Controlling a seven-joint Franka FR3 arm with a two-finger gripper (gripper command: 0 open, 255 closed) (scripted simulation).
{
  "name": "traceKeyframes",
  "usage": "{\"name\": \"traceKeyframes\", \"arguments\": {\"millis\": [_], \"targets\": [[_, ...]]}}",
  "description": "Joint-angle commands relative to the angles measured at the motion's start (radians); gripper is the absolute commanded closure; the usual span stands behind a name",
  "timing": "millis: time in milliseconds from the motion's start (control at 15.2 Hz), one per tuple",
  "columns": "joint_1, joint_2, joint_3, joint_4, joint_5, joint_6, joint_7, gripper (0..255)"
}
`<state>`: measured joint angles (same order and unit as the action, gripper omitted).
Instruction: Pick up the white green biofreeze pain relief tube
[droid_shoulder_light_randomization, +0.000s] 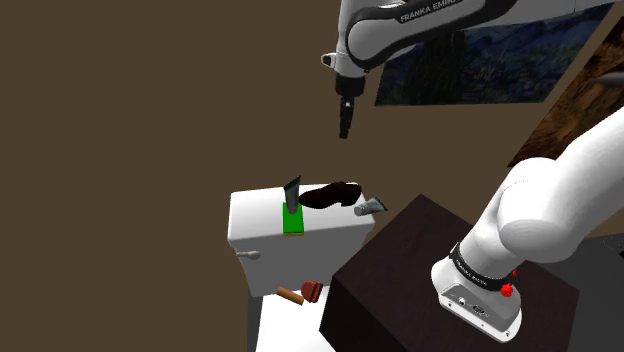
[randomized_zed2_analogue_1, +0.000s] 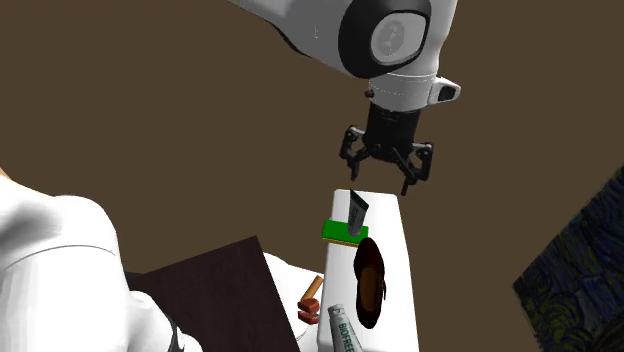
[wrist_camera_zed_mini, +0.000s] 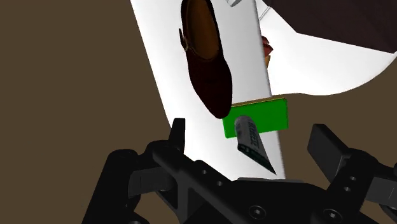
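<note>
Dark brown, the stand's box (droid_shoulder_light_randomization: 420, 270) sits nearest in the shoulder view. Just past its edge is the lid of a white toilet cistern (droid_shoulder_light_randomization: 255, 225). The Biofreeze tube (droid_shoulder_light_randomization: 370, 208) lies on its side at the lid's end closest to the stand. It is pale grey-white with green, its name printed along it. Next along, just beside it, is a brown shoe (droid_shoulder_light_randomization: 330, 195). Beyond that is a green pad (droid_shoulder_light_randomization: 293, 222) with a dark grey tube (droid_shoulder_light_randomization: 291, 192) standing tilted on it. Farthest out, the hand (randomized_zed2_analogue_1: 385, 178) hangs in the air above the pad end of the lid, fingers spread wide and pinching nothing.

By my reading, none of the pickup is done. The tube lies untouched, and the wrist view frames the dark grey tube instead. The hand must cross over the shoe toward the stand end, come down, close on the Biofreeze tube and lift.
</note>
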<state>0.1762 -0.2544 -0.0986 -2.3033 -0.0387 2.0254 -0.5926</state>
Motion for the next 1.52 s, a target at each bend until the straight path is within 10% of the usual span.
{"name": "traceKeyframes", "arguments": {"millis": [0,858,1452], "targets": [[0.018,0.065,-0.003,0.009,0.006,0.050,-0.084,0],[0.095,0.478,0.071,0.151,0.028,0.276,-0.538,0],[0.094,0.559,0.074,0.139,0.028,0.369,-0.545,0]]}}
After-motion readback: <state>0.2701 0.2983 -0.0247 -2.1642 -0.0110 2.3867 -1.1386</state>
